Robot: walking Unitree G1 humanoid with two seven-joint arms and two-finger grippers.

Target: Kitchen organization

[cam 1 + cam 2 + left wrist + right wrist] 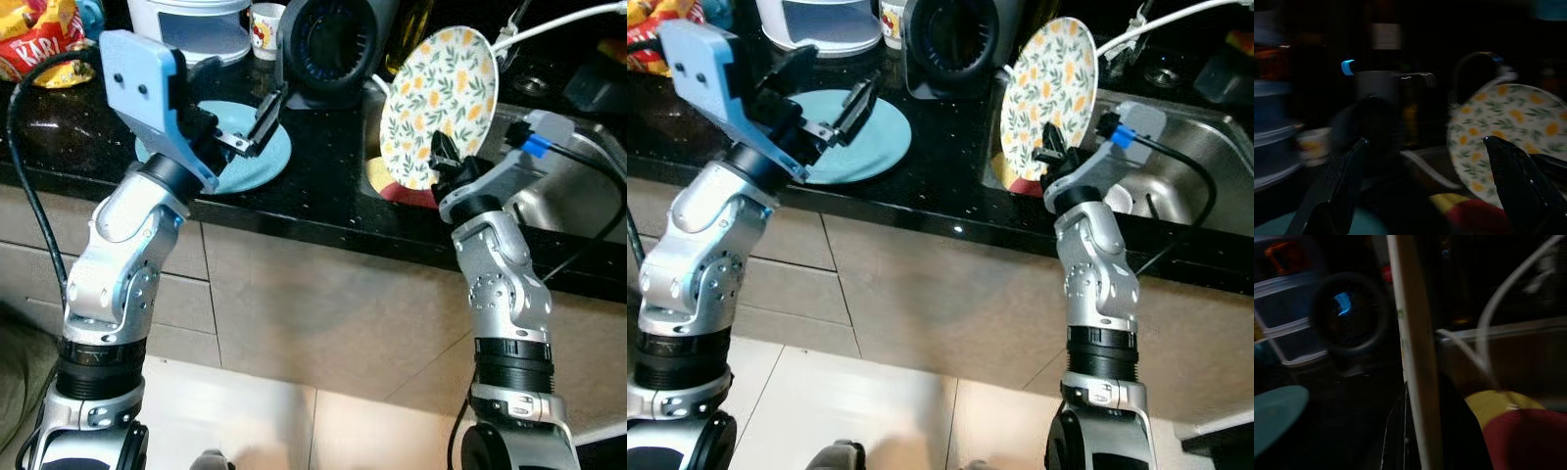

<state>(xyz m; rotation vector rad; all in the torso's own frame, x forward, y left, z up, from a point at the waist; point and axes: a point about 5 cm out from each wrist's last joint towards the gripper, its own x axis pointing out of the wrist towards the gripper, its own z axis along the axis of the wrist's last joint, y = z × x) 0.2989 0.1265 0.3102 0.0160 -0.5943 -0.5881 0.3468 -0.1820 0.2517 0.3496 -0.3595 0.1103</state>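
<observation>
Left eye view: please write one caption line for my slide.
Right gripper holds a floral plate upright at the sink edge; open left gripper hovers over a blue plate.

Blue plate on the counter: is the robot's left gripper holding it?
No. The left gripper hovers with open fingers above the blue plate, which lies flat on the black counter.

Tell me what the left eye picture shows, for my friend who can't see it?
The robot's right tool holds a flowery plate upright at the edge of the sink. Its left tool hangs open above a blue plate lying flat on the black counter.
</observation>
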